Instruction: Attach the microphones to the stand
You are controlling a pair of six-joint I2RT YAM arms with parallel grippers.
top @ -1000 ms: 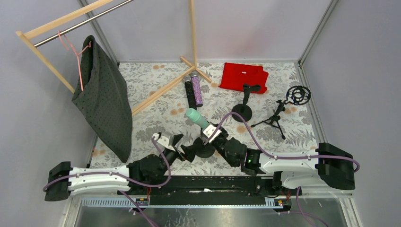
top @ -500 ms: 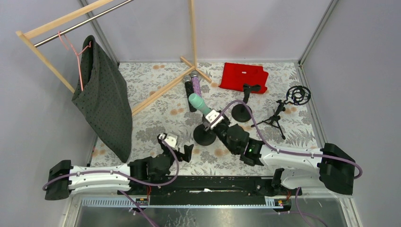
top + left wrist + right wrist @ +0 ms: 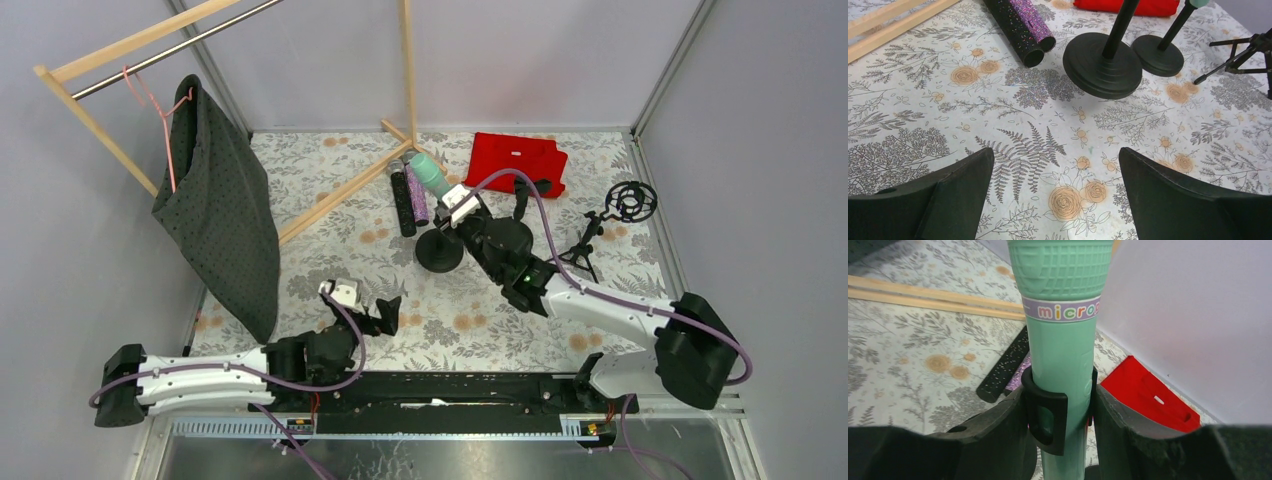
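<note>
The mint-green microphone (image 3: 430, 175) (image 3: 1060, 330) sits in the black clip (image 3: 1045, 415) of a round-based stand (image 3: 439, 250) (image 3: 1102, 62). My right gripper (image 3: 455, 207) (image 3: 1060, 425) is shut on the microphone at the clip, one finger on each side. The black microphone (image 3: 402, 200) (image 3: 1013, 25) and the glittery purple microphone (image 3: 416, 192) (image 3: 1030, 22) lie side by side on the floral cloth, just left of that stand. My left gripper (image 3: 383, 315) (image 3: 1055, 195) is open and empty, low over the cloth nearer the bases.
A second round-based stand (image 3: 513, 238) (image 3: 1158, 55) with an empty clip stands to the right. A tripod stand with a ring mount (image 3: 630, 200) is at the far right. A red cloth (image 3: 517, 162) lies at the back. A wooden rack leg (image 3: 340, 192) runs left of the microphones.
My right arm has carried the stand with the mint-green microphone from the near middle toward the back. My left gripper has barely moved.
</note>
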